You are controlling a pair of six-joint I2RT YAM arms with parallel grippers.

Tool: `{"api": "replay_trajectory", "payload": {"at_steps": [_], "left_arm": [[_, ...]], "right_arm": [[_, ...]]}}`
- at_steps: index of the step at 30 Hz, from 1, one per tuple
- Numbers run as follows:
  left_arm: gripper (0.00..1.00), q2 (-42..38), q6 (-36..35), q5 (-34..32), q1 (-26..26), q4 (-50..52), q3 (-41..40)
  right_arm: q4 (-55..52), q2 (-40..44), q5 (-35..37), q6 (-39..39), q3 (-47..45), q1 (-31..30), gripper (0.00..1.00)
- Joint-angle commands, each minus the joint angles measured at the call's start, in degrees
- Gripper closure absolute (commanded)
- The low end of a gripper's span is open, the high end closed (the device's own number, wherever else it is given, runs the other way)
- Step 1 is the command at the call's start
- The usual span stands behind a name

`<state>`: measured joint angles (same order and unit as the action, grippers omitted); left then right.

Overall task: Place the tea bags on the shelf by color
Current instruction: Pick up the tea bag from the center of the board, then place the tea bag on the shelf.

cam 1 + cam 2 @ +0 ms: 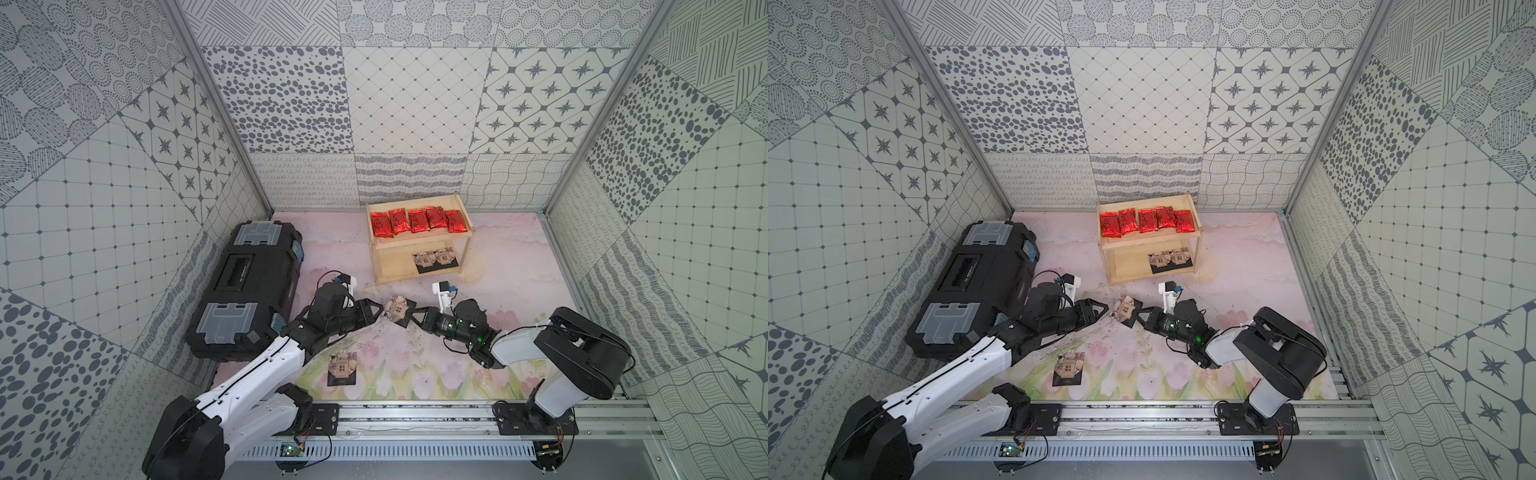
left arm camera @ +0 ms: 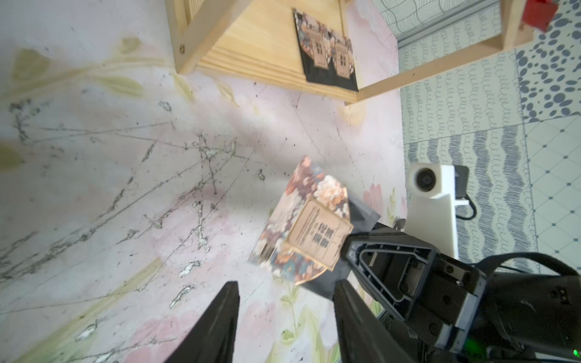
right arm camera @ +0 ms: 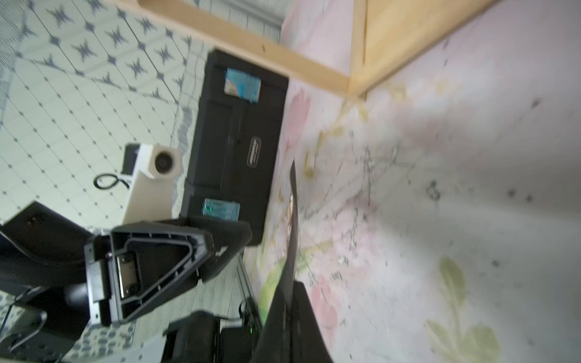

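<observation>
**Handover risk: black sachet pinched by its edge only**

Nearest us, a loose black sachet lies flat on the mat, untouched. The left forearm passes just beside it, so a low retreat could drag it.

Mid-table, the right gripper is clamped on the held black sachet at its dark edge, with the bag off the mat and tilted. The left gripper has its jaws apart, tips just short of the bag and nothing between them.

Risks we see:
- The thin edge grip lets the bag pivot or slip on the carry.
- The left tips are close enough to clip it if either arm moves first.
- A tilted bag could catch the front rail or a post on entry.

Further back is the shelf. Two black sachets sit side by side, touching, toward the right end of the lower tier. A third bag pushed in hard could shove them out the open side, and the free board is to their left. Five red sachets line the upper tier, which we judge done.

Hard to read:
- The right wrist view shows the bag edge-on and blurred, so the grip is probably shallow, but we can't confirm it.
- The rear of the lower tier is hidden under the top board.
- The toolbox hides the mat behind it.
</observation>
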<state>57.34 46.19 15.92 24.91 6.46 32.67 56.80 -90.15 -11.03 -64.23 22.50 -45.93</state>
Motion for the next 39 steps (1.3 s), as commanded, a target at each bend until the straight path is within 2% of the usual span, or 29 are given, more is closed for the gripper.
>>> {"api": "replay_trajectory", "payload": {"at_steps": [1, 7, 12, 18, 23, 39], "left_arm": [[0.46, -0.32, -2.04, 0.88, -1.51, 8.16, 4.66], [0.46, -0.73, -2.51, -0.05, -1.6, 10.11, 6.31], [0.45, -0.61, -3.55, 0.16, -2.07, 11.54, 6.25], [0.46, -0.65, -4.28, 0.32, -2.88, 12.2, 5.83], [0.45, -1.22, -4.7, 0.14, -3.49, 12.55, 5.58], [0.46, -0.74, -4.71, 1.55, -4.86, 11.36, 4.27]], "right_arm": [[-0.37, 2.78, 18.42, 3.66, 1.49, 0.25, 1.0], [-4.04, -0.99, 30.03, 2.29, 9.71, 1.62, 1.0], [-0.63, -9.64, 33.35, -0.74, 16.95, 1.8, 1.0], [3.99, -19.66, 33.85, -3.97, 22.88, 2.49, 1.0], [4.57, -24.77, 33.55, -4.86, 25.69, 3.92, 1.0], [-0.65, -31.0, 33.09, -6.69, 32.4, 4.77, 1.0]]}}
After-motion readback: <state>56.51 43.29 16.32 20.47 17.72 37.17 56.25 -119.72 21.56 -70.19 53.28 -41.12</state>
